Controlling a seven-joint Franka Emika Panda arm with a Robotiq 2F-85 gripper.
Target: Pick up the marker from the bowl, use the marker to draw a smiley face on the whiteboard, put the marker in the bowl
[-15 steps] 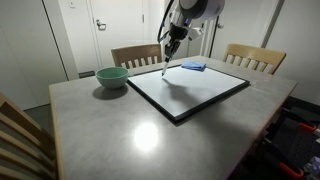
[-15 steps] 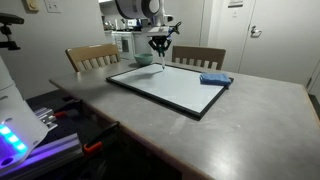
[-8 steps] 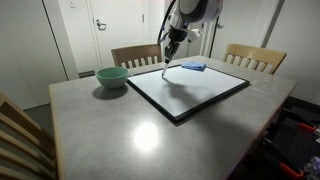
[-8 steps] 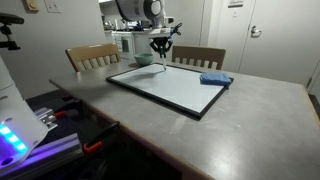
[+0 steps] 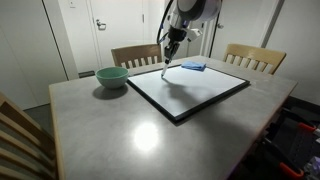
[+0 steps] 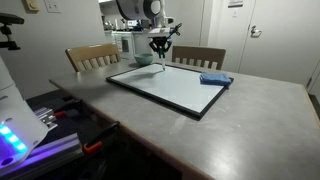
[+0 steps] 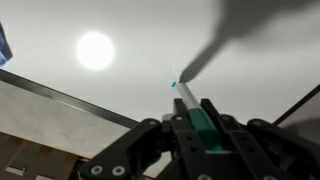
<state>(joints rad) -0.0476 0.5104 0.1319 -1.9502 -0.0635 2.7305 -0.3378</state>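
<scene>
At upper centre in both exterior views, the tool (image 5: 171,46) is clamped on the marker (image 5: 166,62), tip down by the whiteboard's (image 5: 195,92) upper edge; contact is too small to judge. In an exterior view the bowl (image 6: 141,60) sits partly hidden behind it.

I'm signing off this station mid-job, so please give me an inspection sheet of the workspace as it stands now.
Surface: grey table, with a bright glare spot from a light.
Job's things: whiteboard flat on the table, a small teal mark visible; bowl beside it; marker pointing down near the board's edge, contact unclear.
Clutter: blue pad on the board's far corner.
Tool: tool shut on the marker.
Cables: dark and red items below the table edge, too small to tell.
Surroundings: wooden chairs around the table, doors behind.
</scene>
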